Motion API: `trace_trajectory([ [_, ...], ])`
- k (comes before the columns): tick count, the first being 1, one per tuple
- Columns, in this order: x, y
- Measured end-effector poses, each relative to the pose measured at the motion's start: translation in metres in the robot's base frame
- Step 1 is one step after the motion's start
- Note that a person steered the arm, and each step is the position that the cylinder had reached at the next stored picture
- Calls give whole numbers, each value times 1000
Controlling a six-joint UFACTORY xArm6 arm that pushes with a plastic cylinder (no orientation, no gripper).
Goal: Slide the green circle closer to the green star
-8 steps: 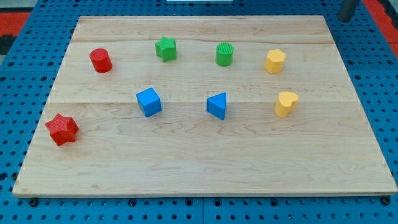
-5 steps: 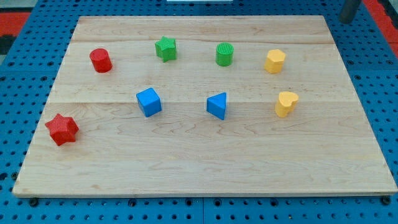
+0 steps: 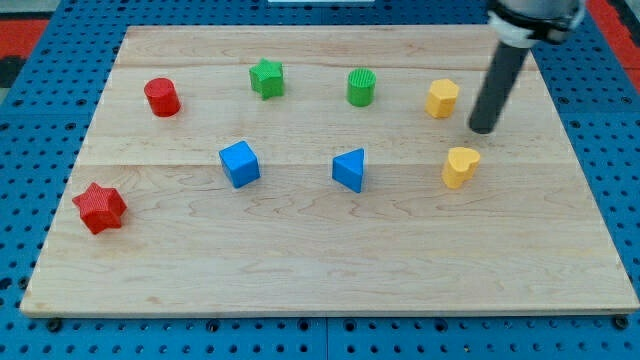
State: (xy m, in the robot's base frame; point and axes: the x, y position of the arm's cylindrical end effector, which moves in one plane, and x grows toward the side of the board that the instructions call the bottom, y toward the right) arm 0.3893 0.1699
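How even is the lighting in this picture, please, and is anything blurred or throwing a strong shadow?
Camera view: the light is soft and even, with no glare on the wooden board. The blocks are sharp, the green circle and the green star showing fine ridges. Shadows are faint and short. The rod is slightly soft near the frame's top, but my tip is clear, right of the yellow block.

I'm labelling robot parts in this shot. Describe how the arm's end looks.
A straight, dark grey to black round rod, plain and matte, with no markings or cables showing. It widens into a thicker dark collar with a lighter band at the view's top. My tip is blunt and flat.
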Motion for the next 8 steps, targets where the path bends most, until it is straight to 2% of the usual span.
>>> trace_trajectory([
  [1, 11, -62],
  [3, -47, -84],
  [5, -63, -179],
  [6, -63, -154],
  [7, -94, -133],
  [8, -115, -147],
])
